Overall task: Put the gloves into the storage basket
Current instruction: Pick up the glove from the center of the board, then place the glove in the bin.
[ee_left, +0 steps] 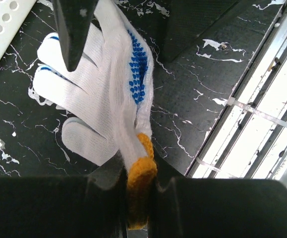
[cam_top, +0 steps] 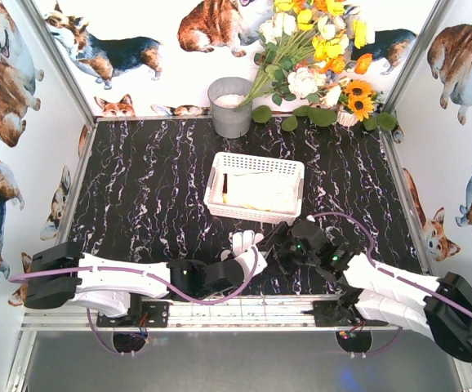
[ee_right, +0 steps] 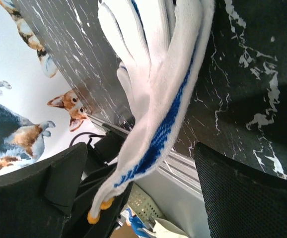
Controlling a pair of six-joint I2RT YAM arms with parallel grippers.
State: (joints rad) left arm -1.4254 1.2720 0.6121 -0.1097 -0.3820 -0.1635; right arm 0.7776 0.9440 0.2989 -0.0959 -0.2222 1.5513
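A cream-white glove (cam_top: 245, 242) with blue dots lies just in front of the white storage basket (cam_top: 217, 173). My left gripper (cam_top: 238, 263) is shut on its orange cuff (ee_left: 141, 176); the glove's fingers (ee_left: 108, 84) spread out over the black marble table. My right gripper (cam_top: 290, 242) is open beside the glove on the right; in its wrist view the glove (ee_right: 158, 94) runs between the wide-apart fingers (ee_right: 243, 193) without touching them. More cream gloves (cam_top: 260, 192) lie inside the basket, whose corner shows in the left wrist view (ee_left: 2, 27).
A grey round bucket (cam_top: 230, 106) stands at the back, next to a bunch of flowers (cam_top: 322, 57). A metal rail (cam_top: 244, 314) runs along the near table edge. Corgi-print walls close in the left, right and back sides.
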